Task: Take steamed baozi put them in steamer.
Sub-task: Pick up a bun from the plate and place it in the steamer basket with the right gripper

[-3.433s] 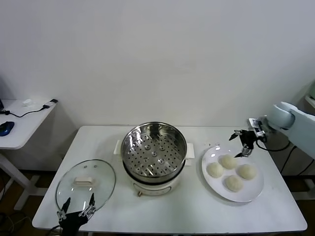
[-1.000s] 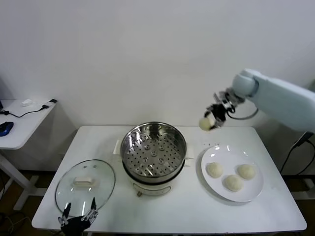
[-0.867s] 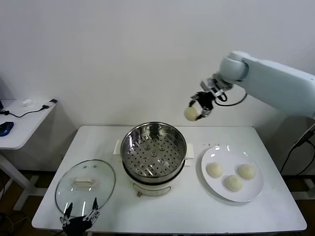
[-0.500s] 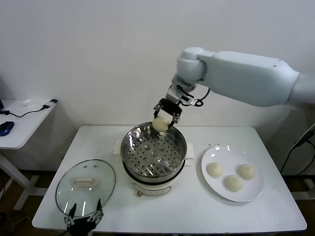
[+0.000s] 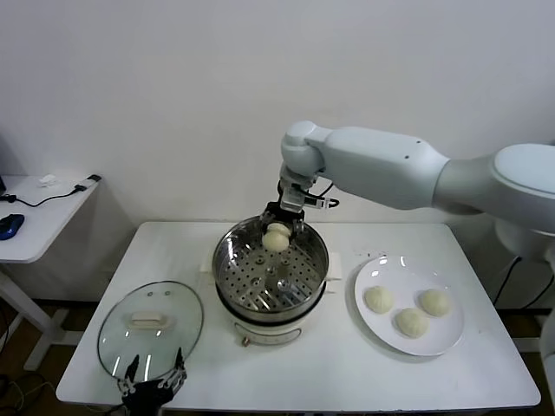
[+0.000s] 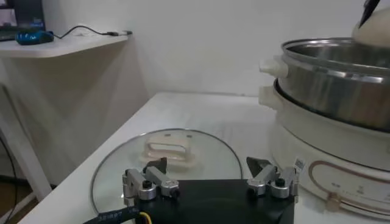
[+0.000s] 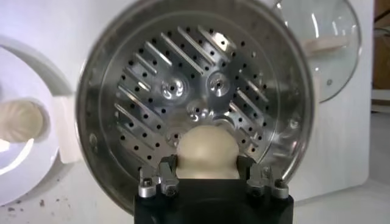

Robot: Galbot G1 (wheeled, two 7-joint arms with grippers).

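Observation:
The steamer (image 5: 222, 264) stands mid-table, a steel pot with a perforated tray (image 7: 146, 91) on a white base (image 6: 323, 152). My right gripper (image 5: 277, 232) hovers over the pot's far side, shut on one cream baozi (image 5: 276, 237). In the right wrist view the bun (image 7: 206, 149) sits squeezed between the right gripper's (image 7: 206, 165) fingers above the bare tray. Three more baozi (image 5: 411, 322) lie on the white plate (image 5: 444, 340) to the right. My left gripper (image 5: 154, 381) rests open at the table's front left edge, its left gripper (image 6: 210, 173) fingers spread by the lid.
The round glass lid (image 5: 149, 325) lies flat on the table, left of the steamer, just beyond my left gripper. A small side table (image 5: 39, 212) with a cable and a blue object stands farther left. The plate's edge (image 7: 12, 164) shows beside the pot.
My right arm carried a baozi from above the plate leftward and down over the steamer's far side. Three buns stay on the plate. The left gripper barely shifted.

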